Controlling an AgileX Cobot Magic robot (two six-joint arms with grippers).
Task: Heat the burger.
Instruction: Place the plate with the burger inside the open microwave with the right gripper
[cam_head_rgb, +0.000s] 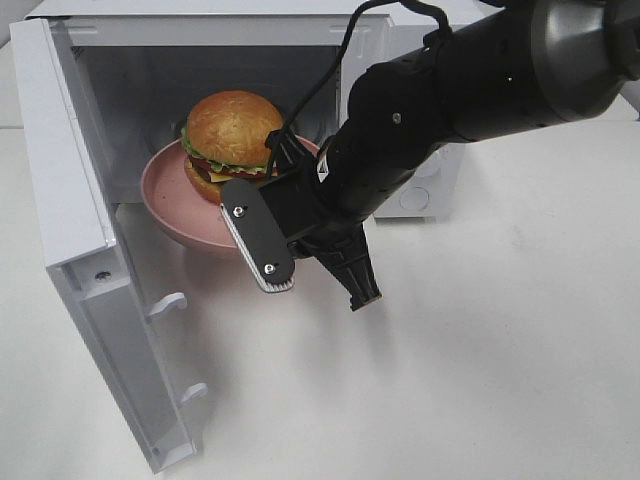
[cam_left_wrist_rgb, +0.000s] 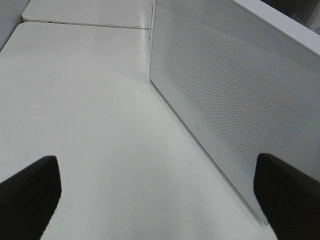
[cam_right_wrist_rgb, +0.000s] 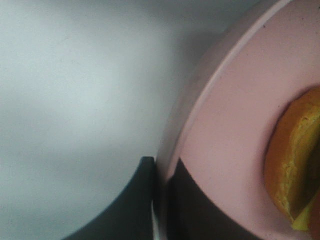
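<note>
right claw (cam_right_wrist_rgb: 161, 167) clamped tight on pink plate (cam_head_rgb: 165, 195) rim. burger (cam_head_rgb: 232, 135) on same plate, just inboard of that pinch, in microwave (cam_head_rgb: 200, 28) mouth. left claw (cam_left_wrist_rgb: 157, 187) gaping, empty. guess burger light, glossy, stacked layers tippy, so carry by rim, keep level.

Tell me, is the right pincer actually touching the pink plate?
Touching. The right wrist view shows the right pincer closed on the pink plate, one dark finger on each side of its rim, with no gap.
</note>
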